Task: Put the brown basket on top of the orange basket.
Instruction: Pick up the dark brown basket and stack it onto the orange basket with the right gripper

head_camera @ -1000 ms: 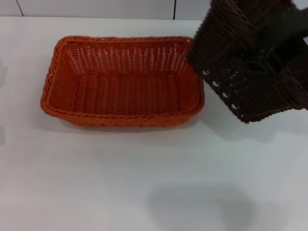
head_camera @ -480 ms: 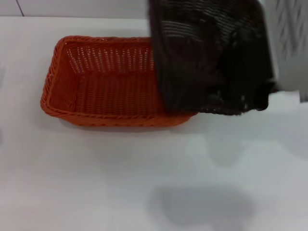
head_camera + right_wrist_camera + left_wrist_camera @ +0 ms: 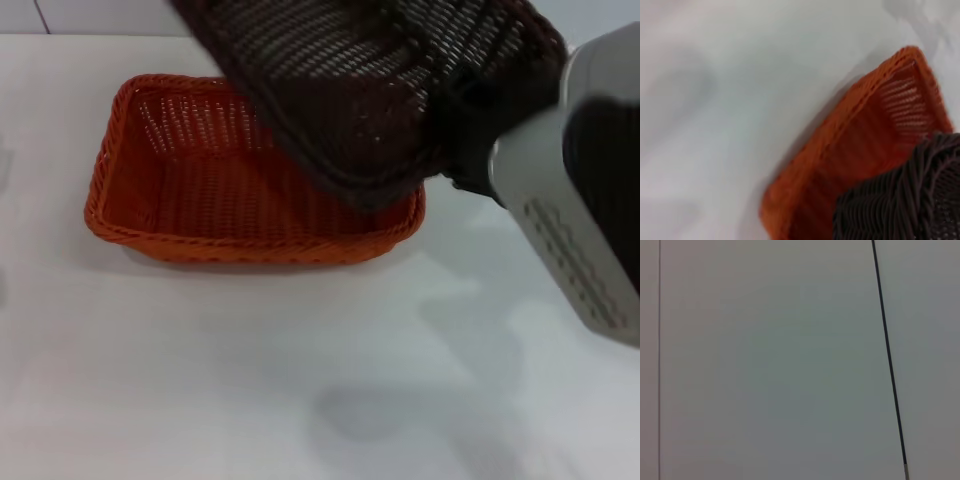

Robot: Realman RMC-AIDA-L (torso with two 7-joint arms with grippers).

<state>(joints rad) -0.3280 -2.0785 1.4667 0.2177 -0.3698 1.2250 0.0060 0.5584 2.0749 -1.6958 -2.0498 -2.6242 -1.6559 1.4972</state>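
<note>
Right claw (image 3: pixel 455 150) is gripping the tilted brown basket (image 3: pixel 370 80) above the orange basket (image 3: pixel 180 190); next, levelling and lowering.

I count two baskets in total. One is a bright orange rectangular woven wicker-style tray basket (image 3: pixel 200 190) resting on the white table (image 3: pixel 200 380). One is a very dark brown rectangular woven wicker-style tray basket (image 3: pixel 370 90), tilted above the orange basket's right portion. I count one table. I count one robot arm (image 3: pixel 580 220), right of the orange basket.
</note>
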